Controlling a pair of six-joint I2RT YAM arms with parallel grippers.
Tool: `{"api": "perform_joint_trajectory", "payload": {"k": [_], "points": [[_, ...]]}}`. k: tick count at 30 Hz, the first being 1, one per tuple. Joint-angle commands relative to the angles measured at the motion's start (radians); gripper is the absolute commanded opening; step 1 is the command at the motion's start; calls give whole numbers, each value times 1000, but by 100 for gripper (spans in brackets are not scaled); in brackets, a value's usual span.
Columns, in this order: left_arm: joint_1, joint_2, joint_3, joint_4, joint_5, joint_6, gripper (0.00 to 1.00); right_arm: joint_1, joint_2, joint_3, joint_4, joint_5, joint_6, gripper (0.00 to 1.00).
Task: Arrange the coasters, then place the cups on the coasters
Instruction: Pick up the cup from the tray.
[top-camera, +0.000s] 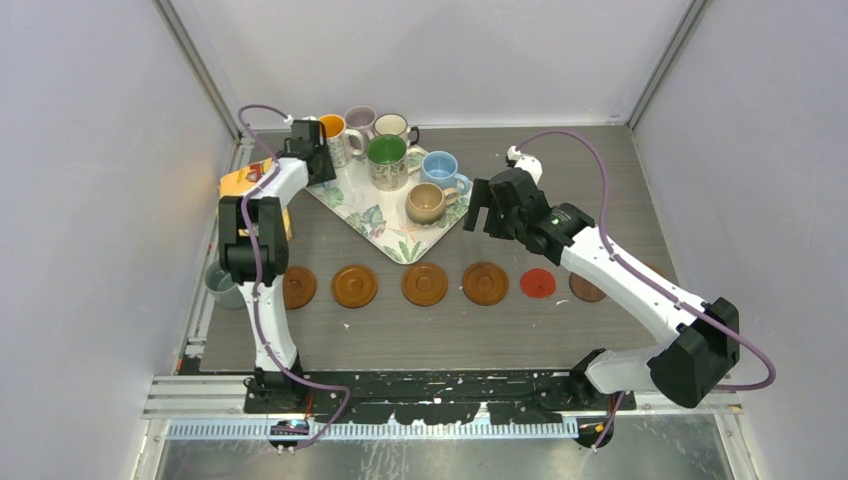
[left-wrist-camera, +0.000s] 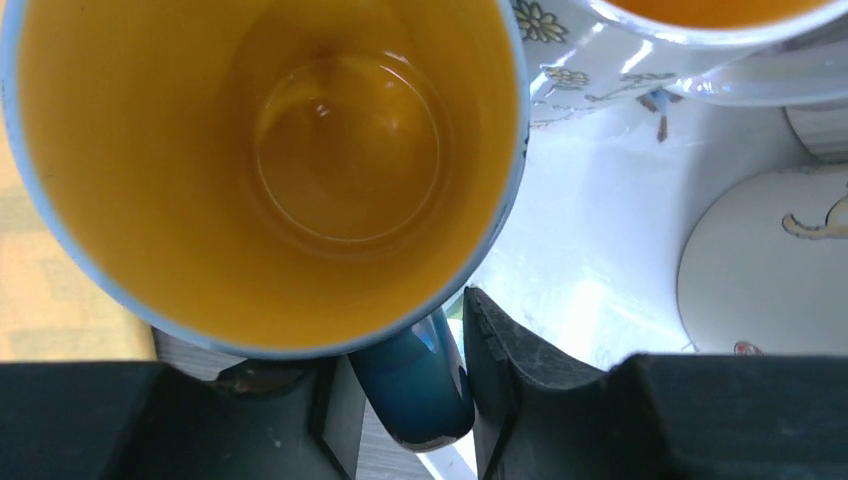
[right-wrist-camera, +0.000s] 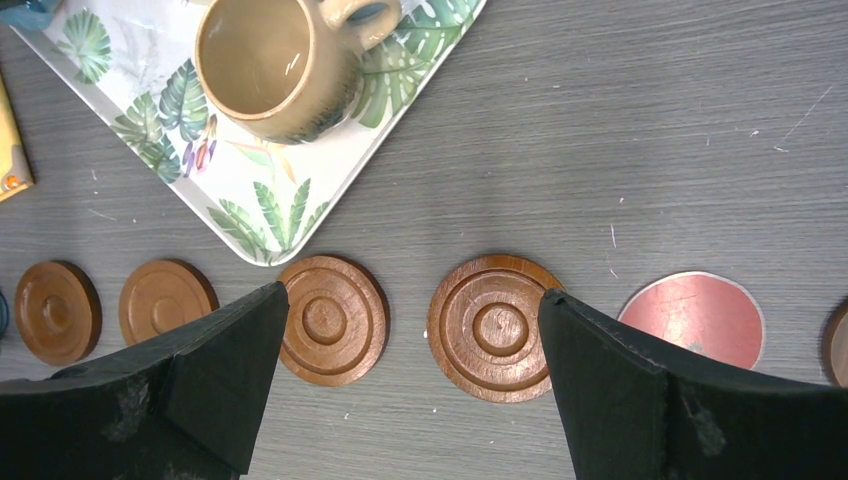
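A patterned cup with an orange inside (left-wrist-camera: 260, 160) stands at the tray's far left corner (top-camera: 335, 135). Its blue handle (left-wrist-camera: 415, 385) sits between the fingers of my left gripper (left-wrist-camera: 410, 350), which is closing on it. Five more cups stand on the tray: mauve (top-camera: 360, 120), cream (top-camera: 392, 127), green-inside (top-camera: 387, 160), light blue (top-camera: 440, 168) and tan (top-camera: 428, 203). The coasters lie in a row on the table: wooden ones (top-camera: 355, 286) (top-camera: 425, 284) (top-camera: 485, 283), a red one (top-camera: 537, 283) and a dark one (top-camera: 587, 290). My right gripper (right-wrist-camera: 412, 295) hangs open above two wooden coasters (right-wrist-camera: 327, 320) (right-wrist-camera: 495, 327).
The leaf-patterned tray (top-camera: 385, 235) lies at the back centre. A yellow cloth (top-camera: 238, 182) lies to its left. A grey cup (top-camera: 222, 285) stands at the row's left end, by the left arm. Another wooden coaster (top-camera: 297, 287) is partly behind that arm.
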Motion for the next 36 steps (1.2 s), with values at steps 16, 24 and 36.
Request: {"api": "perform_joint_trajectory", "payload": {"k": [16, 24, 36], "points": [[0, -27, 10, 19, -54, -15, 0, -1, 1, 25, 57, -11, -6, 100], [-11, -93, -38, 38, -73, -10, 0, -2, -2, 17, 66, -15, -9, 100], [-63, -248, -174, 91, -112, -60, 0, -2, -28, -15, 98, -29, -12, 100]]}}
